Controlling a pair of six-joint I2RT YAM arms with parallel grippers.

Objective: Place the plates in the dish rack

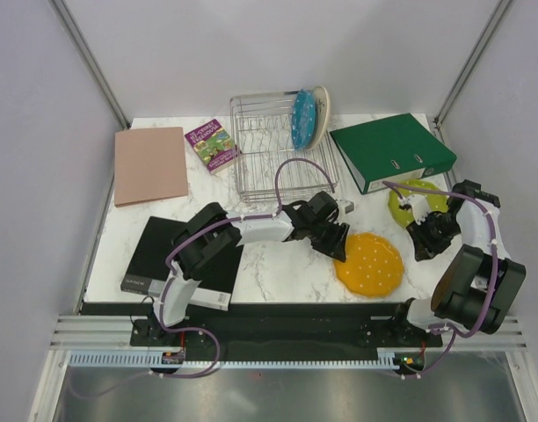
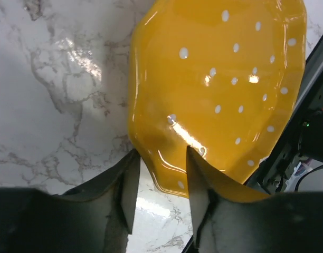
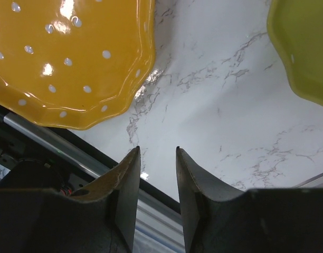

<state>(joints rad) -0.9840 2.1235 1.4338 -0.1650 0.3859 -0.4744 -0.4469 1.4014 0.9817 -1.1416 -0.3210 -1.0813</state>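
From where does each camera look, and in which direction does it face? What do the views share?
Top external: above and behind the arm bases, looking down on table, dish rack and both arms.
Left wrist: on the left arm, facing down past the left gripper at the orange plate.
Right wrist: facing down past the right gripper at the table between the orange plate and the green plate.
Shared: all three show the orange plate.

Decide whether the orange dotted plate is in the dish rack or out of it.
Out. The orange dotted plate lies flat on the marble table, well clear of the dish rack.
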